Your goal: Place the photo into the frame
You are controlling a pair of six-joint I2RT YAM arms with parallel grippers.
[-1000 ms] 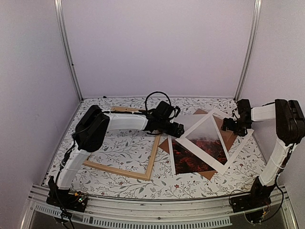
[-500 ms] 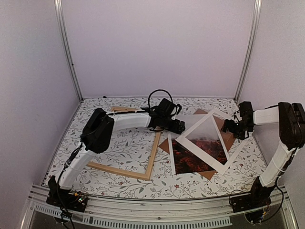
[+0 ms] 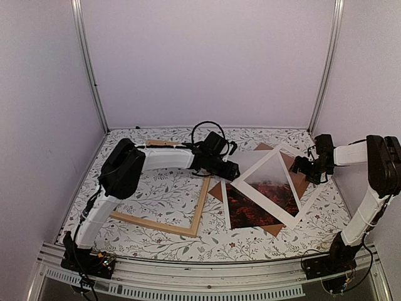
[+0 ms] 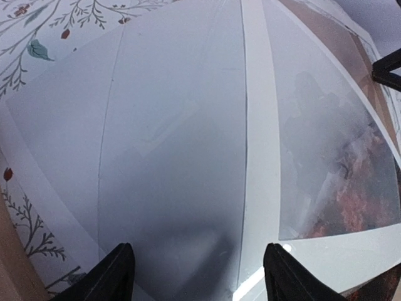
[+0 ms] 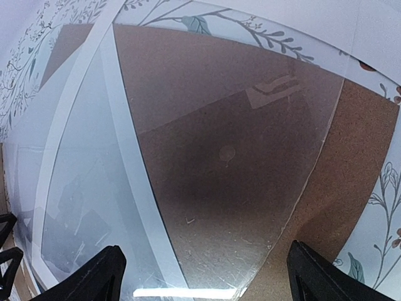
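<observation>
The frame (image 3: 156,224), thin light wood strips, lies flat on the left of the table with nothing inside it. The photo (image 3: 245,211) lies to its right on the pile, red foliage toward me, partly under a tilted white mat (image 3: 308,202). My left gripper (image 3: 235,169) hovers open over the mat's left corner. In the left wrist view its dark fingers (image 4: 116,279) straddle a clear sheet, with the mat strip (image 4: 260,125) and the photo (image 4: 357,194) beyond. My right gripper (image 3: 301,167) is open at the mat's far right edge, nothing between its fingers (image 5: 94,279).
A brown backing board (image 3: 303,183) lies under the pile, its corners sticking out. In the right wrist view the clear sheet (image 5: 238,157) covers the board (image 5: 357,157). Metal posts and pale walls close in the table on three sides.
The right forearm has dropped lower, with its gripper staying at the mat's far right edge. The left elbow swung right and back; its gripper stays over the mat's left corner.
</observation>
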